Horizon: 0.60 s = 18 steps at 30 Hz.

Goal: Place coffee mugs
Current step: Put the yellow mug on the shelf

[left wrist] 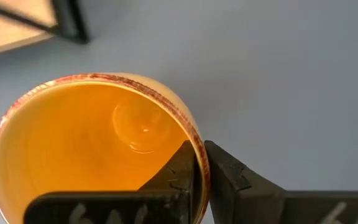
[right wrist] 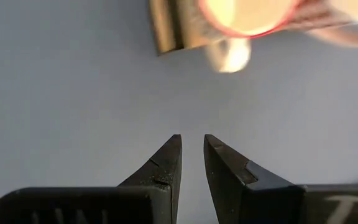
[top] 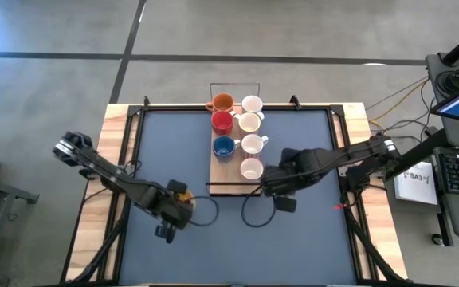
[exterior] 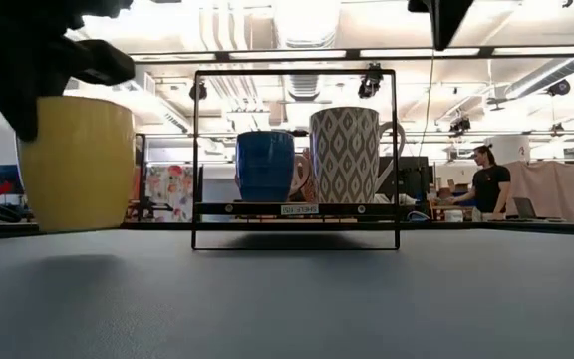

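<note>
A: The left gripper pinches the rim of a yellow mug, one finger inside and one outside, over the dark mat well short of the wooden tray.

B: Risk? A rim-only hold could let it tip or slip. Seven mugs crowd the tray; its black wire frame stands between. The right gripper, fingers slightly parted and empty, moves beside the nearest white mug.
</note>
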Available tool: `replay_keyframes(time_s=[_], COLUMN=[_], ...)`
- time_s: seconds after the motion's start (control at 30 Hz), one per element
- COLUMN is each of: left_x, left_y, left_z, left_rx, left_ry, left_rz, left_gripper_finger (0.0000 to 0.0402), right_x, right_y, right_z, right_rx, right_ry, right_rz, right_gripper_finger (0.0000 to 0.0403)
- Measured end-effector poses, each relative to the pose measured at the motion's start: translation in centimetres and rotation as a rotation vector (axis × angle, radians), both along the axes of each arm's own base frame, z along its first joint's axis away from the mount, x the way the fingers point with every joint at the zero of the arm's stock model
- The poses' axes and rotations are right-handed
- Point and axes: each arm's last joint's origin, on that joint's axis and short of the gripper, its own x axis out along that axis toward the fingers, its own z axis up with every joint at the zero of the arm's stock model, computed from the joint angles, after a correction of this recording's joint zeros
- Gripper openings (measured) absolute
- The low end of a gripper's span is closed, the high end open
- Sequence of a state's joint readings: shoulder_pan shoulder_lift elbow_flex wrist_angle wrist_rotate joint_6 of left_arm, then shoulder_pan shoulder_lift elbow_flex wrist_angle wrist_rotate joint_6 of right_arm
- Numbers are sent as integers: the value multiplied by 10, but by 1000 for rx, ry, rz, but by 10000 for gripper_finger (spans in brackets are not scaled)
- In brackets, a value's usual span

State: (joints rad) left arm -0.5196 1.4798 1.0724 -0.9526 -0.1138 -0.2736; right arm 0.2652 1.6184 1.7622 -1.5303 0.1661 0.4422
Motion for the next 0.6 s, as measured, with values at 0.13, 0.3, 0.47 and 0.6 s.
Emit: replay_keyframes(time_s=[0.13,0.3,0.47,0.6], left_x=[-8,4,18,23], left_y=[14,35,65,85], left_z=[4,5,-6,-8], left_rx=[5,-2,-18,-30], left_ry=[-45,-94,-27,-12], left_rz=[94,210,349,420], left_gripper_finger=[9,10,10,10], right_x=[-10,-19,-30,-44], right_y=[-11,-18,-21,-24], right_z=[14,21,19,12], right_rx=[-68,-75,-66,-52], right_ry=[-70,-134,-169,-166], right_rz=[-30,-51,-96,-179], right_gripper_finger=[59,59,59,59])
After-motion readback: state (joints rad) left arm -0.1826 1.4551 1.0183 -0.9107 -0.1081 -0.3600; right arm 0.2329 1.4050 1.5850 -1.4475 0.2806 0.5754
